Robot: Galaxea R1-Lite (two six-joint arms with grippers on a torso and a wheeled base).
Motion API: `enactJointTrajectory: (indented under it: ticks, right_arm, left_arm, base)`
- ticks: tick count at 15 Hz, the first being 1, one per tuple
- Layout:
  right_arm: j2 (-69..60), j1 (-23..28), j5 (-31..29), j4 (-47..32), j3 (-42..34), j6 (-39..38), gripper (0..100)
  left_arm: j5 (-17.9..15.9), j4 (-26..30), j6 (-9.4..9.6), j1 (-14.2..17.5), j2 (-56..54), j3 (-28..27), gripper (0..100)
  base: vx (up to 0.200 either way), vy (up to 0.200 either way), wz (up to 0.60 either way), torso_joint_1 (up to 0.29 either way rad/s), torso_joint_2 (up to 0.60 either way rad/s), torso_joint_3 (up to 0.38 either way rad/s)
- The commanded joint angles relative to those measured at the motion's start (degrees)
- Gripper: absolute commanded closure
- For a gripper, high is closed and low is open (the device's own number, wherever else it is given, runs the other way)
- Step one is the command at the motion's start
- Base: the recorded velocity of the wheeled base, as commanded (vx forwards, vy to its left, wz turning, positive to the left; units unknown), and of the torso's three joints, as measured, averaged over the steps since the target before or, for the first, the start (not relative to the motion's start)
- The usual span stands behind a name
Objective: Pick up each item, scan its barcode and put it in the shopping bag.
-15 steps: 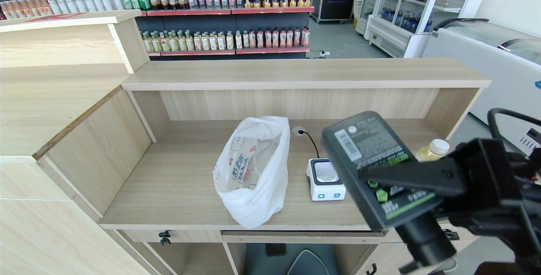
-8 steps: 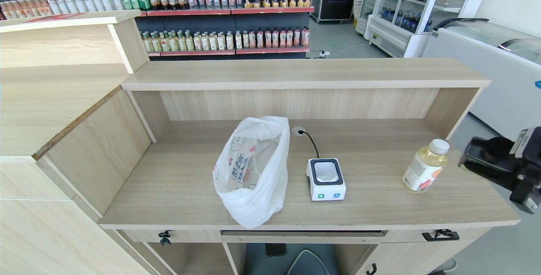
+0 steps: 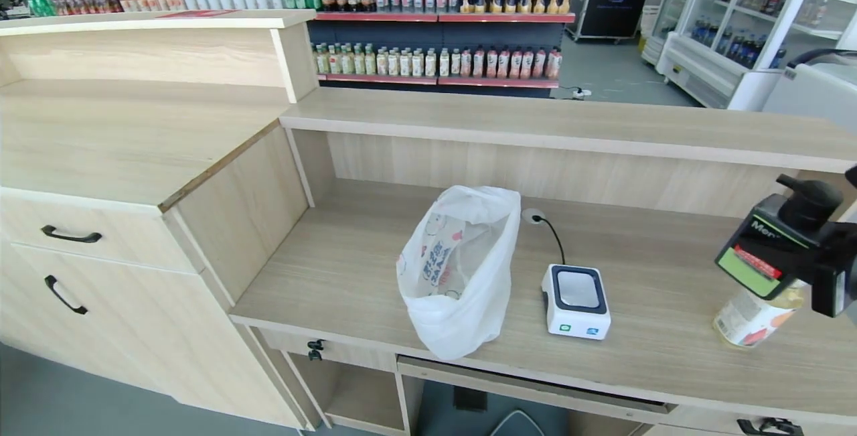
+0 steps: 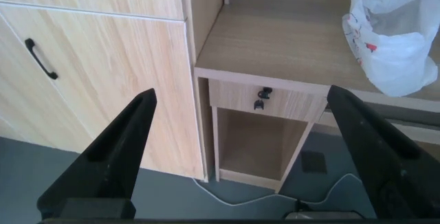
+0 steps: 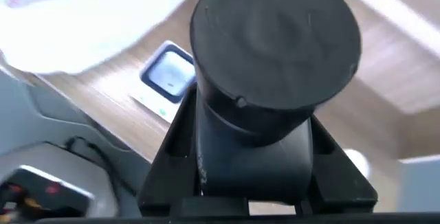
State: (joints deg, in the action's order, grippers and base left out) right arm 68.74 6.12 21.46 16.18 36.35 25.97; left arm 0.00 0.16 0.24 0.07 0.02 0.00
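Pump bottle (image 3: 763,252): dark, green-labelled, clamped between the fingers of the right gripper (image 3: 822,268). Was carried in the air above the right end of the counter (image 3: 656,355), pump head uppermost, body tilted. Hung directly over a juice bottle (image 3: 753,315) standing near the right front corner; could not tell whether touching or just clear.

Left gripper (image 4: 242,93): fingers spread wide with nothing between them, raised above counter height, facing the counter's left front corner.

Scanner (image 3: 576,299): lay window up near the front edge around mid-counter, well apart from the held bottle.

Bag (image 3: 462,268): stood just beside the scanner on its left, mouth open and slumped, base at the front edge.

Judged to be the carry toward the scanner, with the scan not yet made. Risks as read from here:
- Could clip the juice bottle on any drop or sideways swing, and knock it over or off the right end.
- Could fail to read, with the green front turned to the head camera and the barcode side nowhere found.
- Could twist in the fingers, being smooth and gripped at one part only.
- Could later catch the pump head on the bag's limp rim, fold the mouth shut, or drag the bag over the front edge.
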Motion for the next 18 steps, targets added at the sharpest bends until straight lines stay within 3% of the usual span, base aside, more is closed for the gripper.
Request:
enactJointTrajectory:
  ticks: [1,2,3,5,8,11,14,16,18]
  right_arm:
    - [10.18,-4.27,0.25,0.17,4.96,-14.98,100]
    - [16.16,-4.27,0.25,0.43,7.86,-27.11,100]
    - [20.2,-4.19,0.17,0.26,10.23,-33.0,100]
    - [27.59,-2.69,2.1,-0.09,14.27,-38.53,100]
    - [32.42,-0.67,8.78,-2.55,17.79,-38.62,100]
    - [35.76,-0.76,10.01,-3.08,20.07,-37.57,100]
    - [38.13,-0.93,11.42,-2.38,18.32,-29.48,100]
    - [38.75,-0.67,15.72,-0.18,16.12,-21.66,100]
    - [39.54,-0.76,16.78,1.23,16.38,-21.4,100]
  left_arm:
    - [0.0,0.02,0.02,0.01,-0.02,0.0,0]
    - [0.0,0.02,0.02,0.01,-0.02,0.0,0]
    - [0.0,0.02,0.02,0.01,-0.02,0.0,0]
    - [0.0,0.02,0.02,0.01,-0.02,0.0,0]
    - [0.0,0.02,0.02,0.1,-0.02,0.0,0]
    - [0.0,0.02,0.02,0.01,-0.02,0.0,0]
    - [0.0,0.02,0.02,0.01,-0.02,0.0,0]
    - [0.0,0.02,0.02,0.01,-0.02,0.0,0]
    - [0.0,0.02,0.02,0.01,-0.02,0.0,0]
  base:
    - [0.0,0.0,0.0,0.0,0.0,0.0]
    - [0.0,0.0,0.0,0.0,0.0,0.0]
    - [0.0,0.0,0.0,0.0,0.0,0.0]
    - [0.0,0.0,0.0,0.0,0.0,0.0]
    - [0.0,0.0,0.0,0.0,0.0,0.0]
    - [0.0,0.0,0.0,0.0,0.0,0.0]
    - [0.0,0.0,0.0,0.0,0.0,0.0]
    - [0.0,0.0,0.0,0.0,0.0,0.0]
    - [0.0,0.0,0.0,0.0,0.0,0.0]
